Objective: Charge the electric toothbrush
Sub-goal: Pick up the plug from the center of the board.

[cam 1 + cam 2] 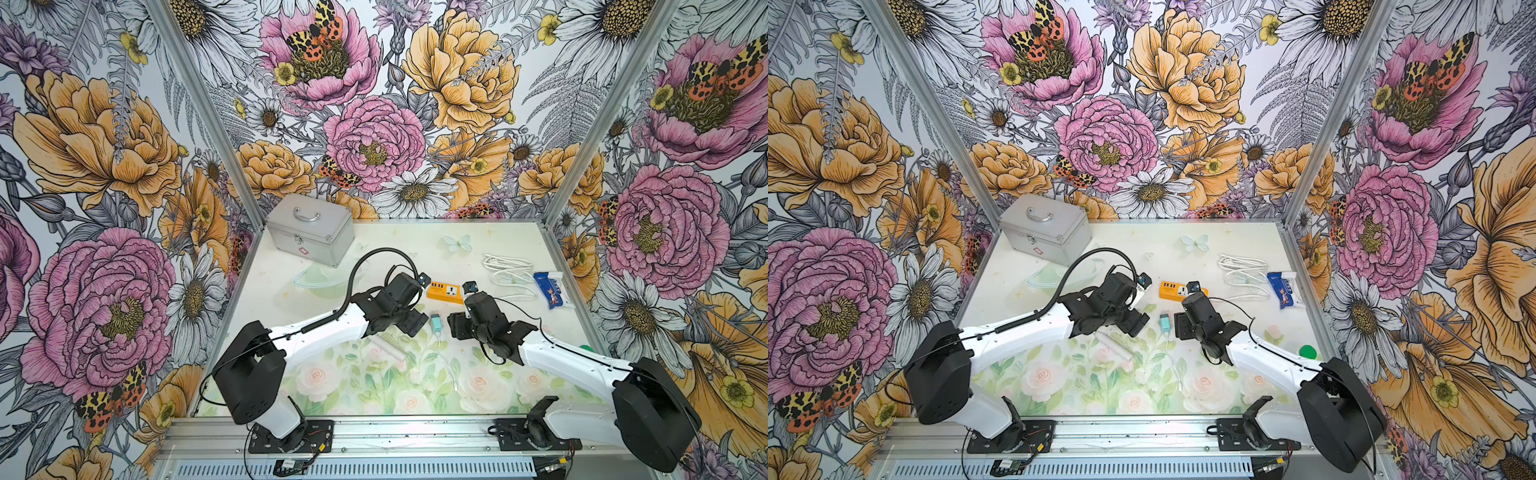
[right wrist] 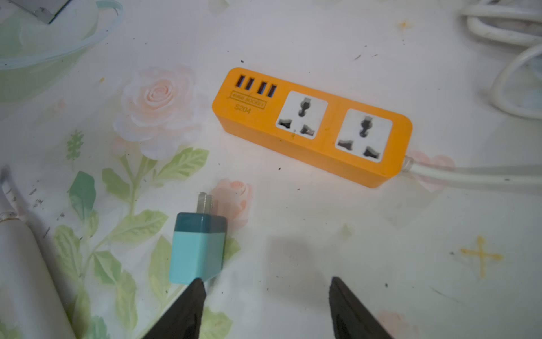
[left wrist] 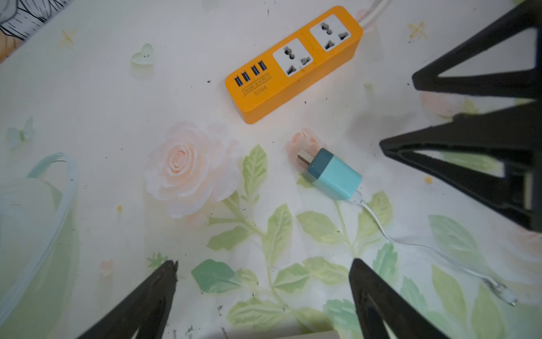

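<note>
The electric toothbrush (image 1: 386, 347) lies flat on the floral mat (image 1: 374, 395) beside the left gripper (image 3: 264, 264), spread wide and empty. The teal plug adapter (image 1: 435, 323) lies unplugged, the right gripper (image 2: 266, 281) parted and empty beside it. Likely next: grasp the adapter and seat it in the orange power strip (image 1: 445, 291).

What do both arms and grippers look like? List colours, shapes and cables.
White shell links, black joint housings and black base plates on the left arm and right arm. A black ribbed hose loops over the left arm; a thin black cable trails along the right. Matte black left gripper and right gripper: tapered, pointed fingers with triangular cut-outs.
</note>
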Robot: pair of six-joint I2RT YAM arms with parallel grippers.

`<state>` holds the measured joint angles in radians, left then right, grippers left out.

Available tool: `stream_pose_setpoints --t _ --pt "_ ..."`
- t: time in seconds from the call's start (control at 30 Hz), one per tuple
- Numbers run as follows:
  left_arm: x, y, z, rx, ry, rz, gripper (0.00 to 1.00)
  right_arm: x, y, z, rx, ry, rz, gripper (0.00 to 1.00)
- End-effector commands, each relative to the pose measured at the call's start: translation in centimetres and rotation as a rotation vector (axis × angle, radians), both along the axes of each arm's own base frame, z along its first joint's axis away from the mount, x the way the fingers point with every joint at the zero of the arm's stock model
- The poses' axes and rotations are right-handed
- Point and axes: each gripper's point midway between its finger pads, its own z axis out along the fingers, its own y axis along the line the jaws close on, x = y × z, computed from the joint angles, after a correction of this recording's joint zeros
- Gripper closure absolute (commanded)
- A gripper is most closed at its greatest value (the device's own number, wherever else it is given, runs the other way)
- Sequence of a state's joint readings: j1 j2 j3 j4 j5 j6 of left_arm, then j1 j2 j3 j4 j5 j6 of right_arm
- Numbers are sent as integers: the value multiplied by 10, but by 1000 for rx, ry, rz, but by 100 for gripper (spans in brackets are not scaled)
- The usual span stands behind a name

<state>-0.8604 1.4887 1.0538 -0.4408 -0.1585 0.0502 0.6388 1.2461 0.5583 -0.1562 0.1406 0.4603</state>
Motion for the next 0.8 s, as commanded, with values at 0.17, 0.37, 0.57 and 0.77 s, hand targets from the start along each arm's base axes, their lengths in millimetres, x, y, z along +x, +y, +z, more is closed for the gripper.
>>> stream_pose_setpoints --t 0.17,0.37,0.57,0.77 --pt "8 36 69 -223 -187 127 1 -1 27 -13 95 -130 54 34" --pt "6 54 85 -259 -241 181 1 -9 48 -13 116 -183 123 35" --pt "6 60 87 -274 -253 206 1 -1 44 -20 62 -187 86 35" --pt "6 63 90 -284 -262 216 1 7 43 -29 19 -193 68 38"
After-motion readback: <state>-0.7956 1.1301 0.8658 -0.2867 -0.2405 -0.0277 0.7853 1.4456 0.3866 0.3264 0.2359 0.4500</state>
